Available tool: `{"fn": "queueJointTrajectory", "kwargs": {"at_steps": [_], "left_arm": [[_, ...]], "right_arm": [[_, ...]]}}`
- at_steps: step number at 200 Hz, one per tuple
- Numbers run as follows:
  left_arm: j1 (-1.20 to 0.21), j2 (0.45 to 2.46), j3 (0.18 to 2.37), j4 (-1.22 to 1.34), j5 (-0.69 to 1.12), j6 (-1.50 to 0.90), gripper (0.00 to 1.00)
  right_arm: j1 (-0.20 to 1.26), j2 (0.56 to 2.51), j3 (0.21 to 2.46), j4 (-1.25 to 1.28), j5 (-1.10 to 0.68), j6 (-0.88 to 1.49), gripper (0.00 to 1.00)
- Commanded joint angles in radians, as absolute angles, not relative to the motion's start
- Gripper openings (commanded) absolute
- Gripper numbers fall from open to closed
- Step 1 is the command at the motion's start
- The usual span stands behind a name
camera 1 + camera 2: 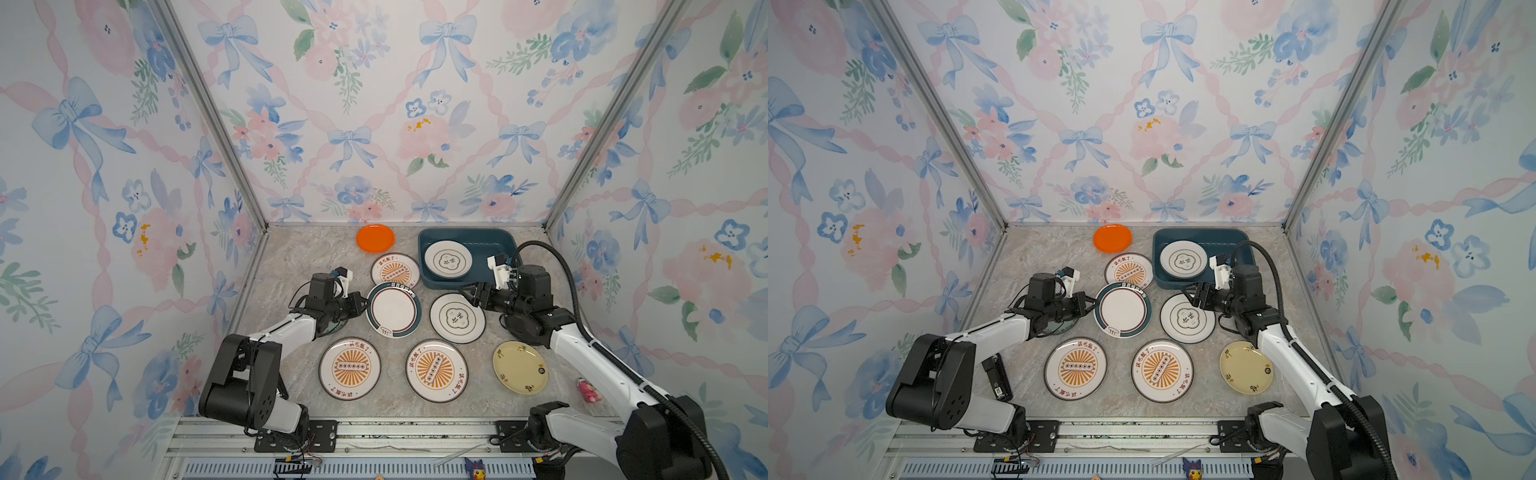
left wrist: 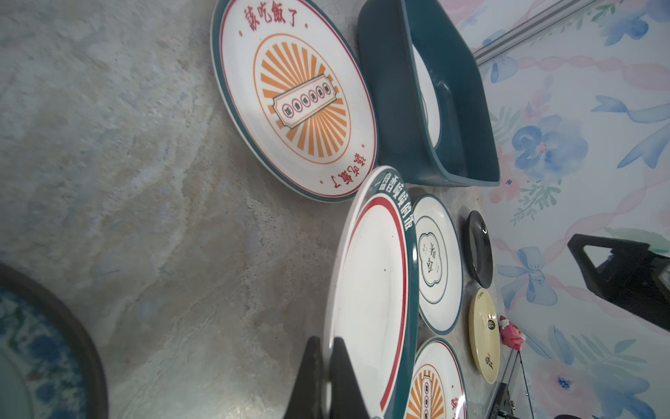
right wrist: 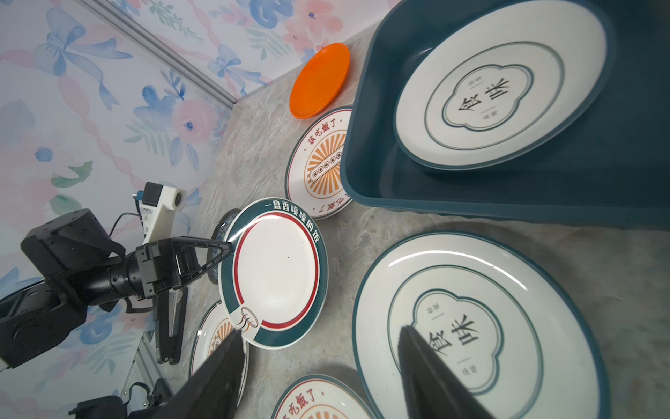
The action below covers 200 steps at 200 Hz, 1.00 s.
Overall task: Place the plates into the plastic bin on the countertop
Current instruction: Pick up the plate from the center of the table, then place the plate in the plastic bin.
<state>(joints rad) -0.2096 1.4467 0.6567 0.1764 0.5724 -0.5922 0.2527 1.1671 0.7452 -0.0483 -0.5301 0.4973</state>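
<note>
The left gripper is clamped on the rim of the navy plate, which is tilted with its gripped edge off the countertop. The right gripper has its jaws spread with nothing between them, above the near edge of an emblem plate lying just beside the bin. The left wrist view shows a black plate that the right arm mostly hides in both top views, and a blue-patterned plate beneath the left arm. The bin holds a second emblem plate, tipped against its left wall; its right half is bare.
</note>
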Motion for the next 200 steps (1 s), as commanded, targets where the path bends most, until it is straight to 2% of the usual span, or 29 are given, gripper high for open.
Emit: {"fn": "queueJointTrajectory", "kwargs": {"at_steps": [1, 93, 154, 200], "left_arm": [[-0.198, 1.397, 0.706, 0.198, 0.654, -0.647, 0.0], [-0.196, 1.264, 0.77, 0.167, 0.754, -0.695, 0.0], [-0.199, 1.26, 0.774, 0.175, 0.754, -0.704, 0.0], [-0.217, 1.279, 0.775, 0.202, 0.753, -0.715, 0.0]], "right_arm": [[0.274, 1.199, 0.731, 0.017, -0.596, 0.501, 0.67], [0.345, 1.328, 0.722, 0.247, -0.719, 0.574, 0.68], [0.423, 1.419, 0.758, 0.382, -0.753, 0.618, 0.68], [0.464, 1.522, 0.771, 0.547, -0.785, 0.747, 0.66]]}}
